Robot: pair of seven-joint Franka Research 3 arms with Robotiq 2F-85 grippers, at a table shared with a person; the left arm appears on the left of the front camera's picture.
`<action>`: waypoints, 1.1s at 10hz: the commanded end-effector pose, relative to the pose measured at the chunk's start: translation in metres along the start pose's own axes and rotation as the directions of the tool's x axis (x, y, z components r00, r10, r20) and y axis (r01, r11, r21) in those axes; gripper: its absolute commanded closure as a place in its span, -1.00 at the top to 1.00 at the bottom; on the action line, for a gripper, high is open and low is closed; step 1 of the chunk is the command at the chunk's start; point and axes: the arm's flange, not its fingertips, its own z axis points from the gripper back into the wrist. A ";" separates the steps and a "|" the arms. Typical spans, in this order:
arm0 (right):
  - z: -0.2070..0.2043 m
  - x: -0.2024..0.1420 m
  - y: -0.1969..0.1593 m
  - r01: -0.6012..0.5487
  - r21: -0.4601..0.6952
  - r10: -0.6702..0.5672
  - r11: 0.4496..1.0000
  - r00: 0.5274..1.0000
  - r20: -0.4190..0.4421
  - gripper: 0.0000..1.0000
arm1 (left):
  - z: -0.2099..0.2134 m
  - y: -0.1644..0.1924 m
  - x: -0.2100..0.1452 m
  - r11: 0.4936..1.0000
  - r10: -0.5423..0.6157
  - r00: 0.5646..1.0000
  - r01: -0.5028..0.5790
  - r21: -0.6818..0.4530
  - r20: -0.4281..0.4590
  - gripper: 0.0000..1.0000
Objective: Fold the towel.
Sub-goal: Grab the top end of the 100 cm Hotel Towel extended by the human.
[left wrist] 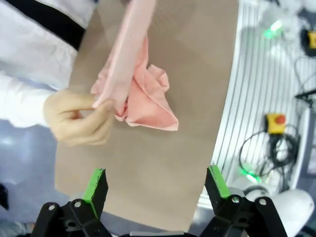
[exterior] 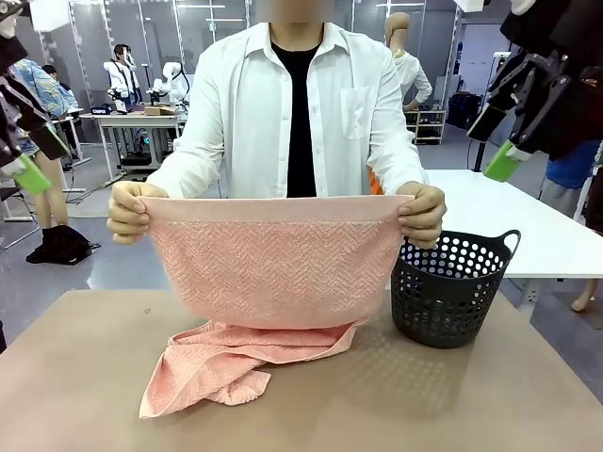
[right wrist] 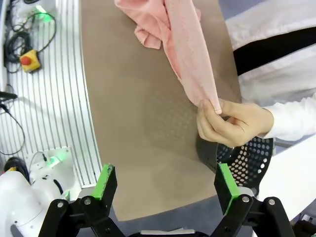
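Observation:
The person at the far side holds the salmon-pink towel [exterior: 273,264] stretched between both hands, one hand [exterior: 127,212] at each top corner. Its lower end lies bunched on the brown table [exterior: 471,405]. My left gripper [exterior: 40,158] hangs open high at the left edge, well clear of the cloth. My right gripper [exterior: 497,141] is open too, high on the right above the basket. In the left wrist view the open left gripper [left wrist: 155,180] looks down on the towel [left wrist: 143,94] and a hand [left wrist: 79,118]. In the right wrist view the right gripper [right wrist: 165,177] faces the towel [right wrist: 182,44].
A dark perforated basket [exterior: 452,292] stands on the table's right, just beside the person's hand [right wrist: 232,123]; its rim [right wrist: 247,158] appears under that hand. A white table [exterior: 528,217] sits behind it. Bare tabletop spreads in front of the towel.

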 end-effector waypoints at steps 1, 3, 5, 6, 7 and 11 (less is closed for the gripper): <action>-0.011 0.039 -0.004 -0.118 -0.010 0.117 0.993 0.992 -0.047 1.00 | -0.013 -0.002 0.029 0.979 -0.204 0.972 0.205 -0.009 -0.113 1.00; -0.020 0.067 -0.006 -0.173 0.009 0.173 0.985 0.980 -0.102 1.00 | -0.025 0.007 0.045 0.968 -0.252 0.955 0.246 -0.059 -0.156 1.00; -0.028 0.088 -0.009 -0.204 -0.002 0.202 0.979 0.971 -0.126 1.00 | -0.033 0.013 0.070 0.949 -0.314 0.939 0.303 -0.092 -0.144 1.00; -0.032 0.092 -0.014 -0.208 0.000 0.206 0.978 0.969 -0.139 1.00 | -0.035 0.018 0.080 0.946 -0.323 0.933 0.312 -0.094 -0.160 1.00; -0.035 0.096 -0.016 -0.214 0.001 0.212 0.977 0.966 -0.150 1.00 | -0.039 0.023 0.090 0.946 -0.323 0.932 0.310 -0.096 -0.165 1.00; -0.056 0.103 -0.026 -0.216 -0.019 0.207 0.976 0.956 -0.210 1.00 | -0.070 0.039 0.106 0.952 -0.305 0.934 0.295 -0.079 -0.185 1.00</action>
